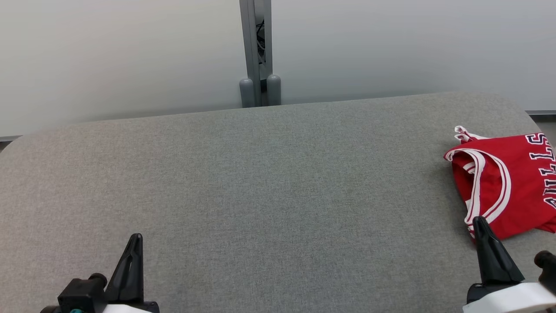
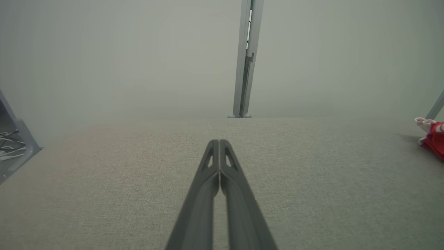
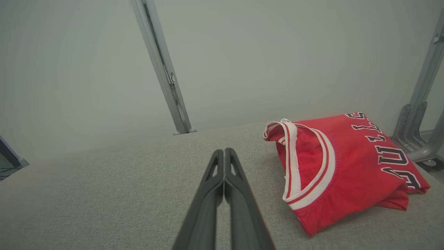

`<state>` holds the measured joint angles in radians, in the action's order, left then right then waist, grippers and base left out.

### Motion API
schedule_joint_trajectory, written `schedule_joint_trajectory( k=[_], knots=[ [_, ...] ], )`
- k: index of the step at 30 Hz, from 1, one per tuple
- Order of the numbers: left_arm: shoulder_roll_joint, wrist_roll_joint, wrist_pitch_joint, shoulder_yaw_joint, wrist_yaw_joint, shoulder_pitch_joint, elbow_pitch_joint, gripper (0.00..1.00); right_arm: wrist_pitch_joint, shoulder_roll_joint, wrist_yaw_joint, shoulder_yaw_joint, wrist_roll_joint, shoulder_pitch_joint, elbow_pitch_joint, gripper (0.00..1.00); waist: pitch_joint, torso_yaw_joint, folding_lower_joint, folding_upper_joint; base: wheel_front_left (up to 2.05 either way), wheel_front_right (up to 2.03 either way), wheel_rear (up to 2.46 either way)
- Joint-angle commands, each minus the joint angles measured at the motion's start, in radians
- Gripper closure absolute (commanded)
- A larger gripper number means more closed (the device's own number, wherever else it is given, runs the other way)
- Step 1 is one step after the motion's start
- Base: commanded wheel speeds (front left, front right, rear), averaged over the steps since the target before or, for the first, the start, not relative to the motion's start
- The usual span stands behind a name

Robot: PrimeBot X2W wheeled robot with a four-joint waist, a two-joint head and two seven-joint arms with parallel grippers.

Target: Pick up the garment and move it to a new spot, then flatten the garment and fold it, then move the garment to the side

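Note:
The garment point(image 1: 512, 182) is a red jersey with white trim and dark lettering, lying folded at the far right of the grey padded table point(image 1: 260, 182). In the right wrist view the garment point(image 3: 347, 170) sits just right of my right gripper point(image 3: 224, 150), whose fingers are pressed together with nothing between them. In the head view the right gripper point(image 1: 480, 221) stands at the lower right, its tip close to the jersey's near edge. My left gripper point(image 1: 137, 237) is at the lower left, far from the jersey; its fingers point(image 2: 211, 180) are shut and empty, and a corner of the garment point(image 2: 433, 139) shows at the right edge.
A pale partition wall with a grey metal post point(image 1: 259, 56) runs behind the table. Metal frame legs point(image 3: 416, 125) stand beyond the table's right end. Cables point(image 2: 10, 146) lie off the table's left end. The wide middle of the table is bare fabric.

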<state>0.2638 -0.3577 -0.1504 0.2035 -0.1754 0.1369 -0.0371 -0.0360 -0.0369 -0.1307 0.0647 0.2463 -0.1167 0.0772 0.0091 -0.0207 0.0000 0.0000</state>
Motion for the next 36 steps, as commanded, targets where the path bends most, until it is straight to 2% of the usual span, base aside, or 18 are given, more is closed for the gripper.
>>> schedule_joint_trajectory(
  k=[1,6,16,36],
  knots=[
    [0.003,-0.044,-0.008,-0.006,0.013,-0.016,-0.010,1.00,0.020,-0.015,0.000,0.019,0.053,0.018,-0.001,1.00,0.000,0.000,0.0000,0.0000,0.00,0.00,0.00],
    [-0.015,-0.149,-0.017,-0.002,0.039,-0.032,0.011,1.00,0.074,-0.032,0.000,0.057,0.173,0.043,-0.044,1.00,0.001,0.002,0.0000,0.0000,0.00,0.00,0.00],
    [-0.043,-0.306,-0.030,0.005,0.077,-0.047,0.030,1.00,0.161,-0.048,0.000,0.122,0.342,0.083,-0.107,1.00,0.002,0.003,0.0000,0.0000,0.00,0.00,0.00],
    [-0.088,-0.558,-0.053,0.015,0.138,-0.070,0.061,1.00,0.312,-0.066,0.000,0.243,0.602,0.152,-0.207,1.00,0.003,0.007,0.0000,0.0000,0.00,0.00,0.00]
  ],
)
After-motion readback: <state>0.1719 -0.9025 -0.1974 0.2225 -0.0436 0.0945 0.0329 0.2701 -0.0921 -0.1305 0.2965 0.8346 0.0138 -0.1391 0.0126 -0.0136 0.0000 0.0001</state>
